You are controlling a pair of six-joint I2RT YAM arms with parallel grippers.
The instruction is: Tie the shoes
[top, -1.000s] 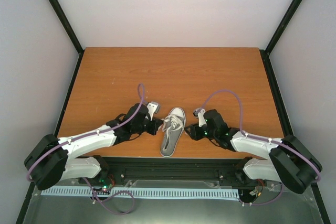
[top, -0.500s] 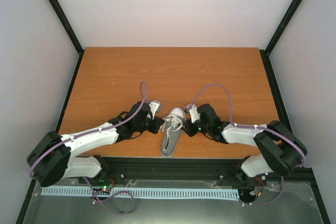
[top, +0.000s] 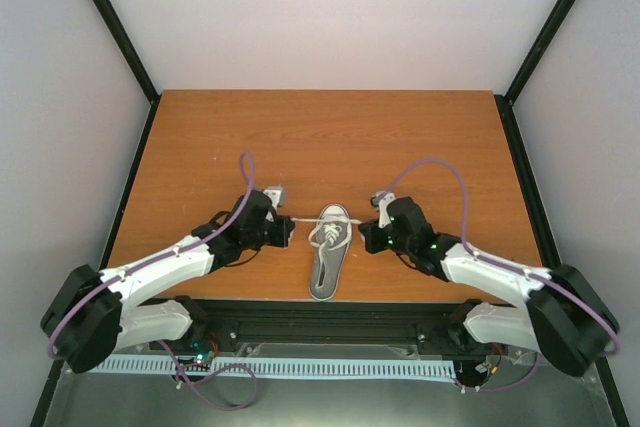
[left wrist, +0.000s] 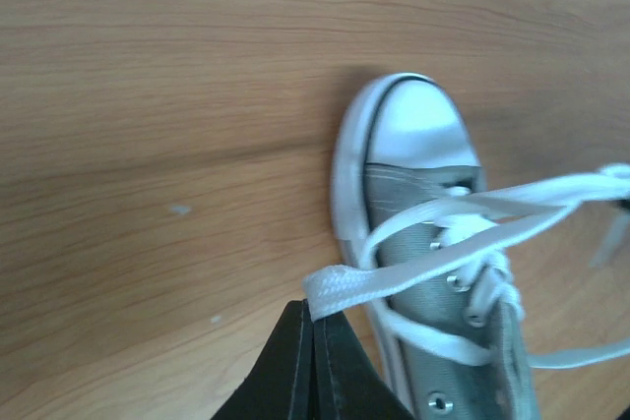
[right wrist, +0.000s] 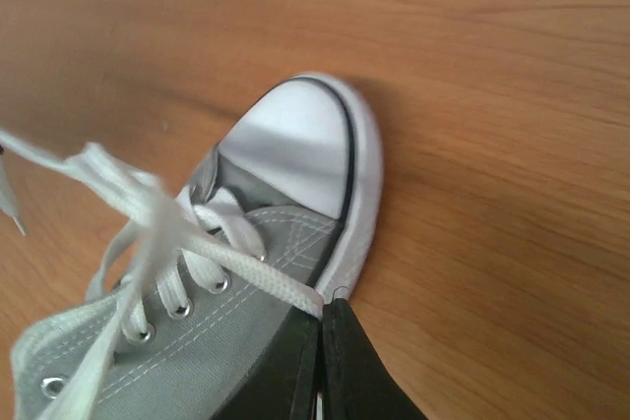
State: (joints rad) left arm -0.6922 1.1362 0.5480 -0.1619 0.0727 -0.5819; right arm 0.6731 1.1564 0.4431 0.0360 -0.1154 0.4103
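Sneaker point(top: 330, 252) between left tool point(left wrist: 313, 314) and right tool point(right wrist: 322, 314) (lace point(left wrist: 340, 283) in each)

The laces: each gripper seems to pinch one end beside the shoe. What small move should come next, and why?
Probably pull both grippers outward, away from each other. The left gripper and right gripper are each shut on a lace end, and the laces cross loosely over the sneaker.

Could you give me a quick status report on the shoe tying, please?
Left gripper shut on left lace end. Right gripper shut on right lace end. Sneaker upright on table, no bow. Nothing blocking.
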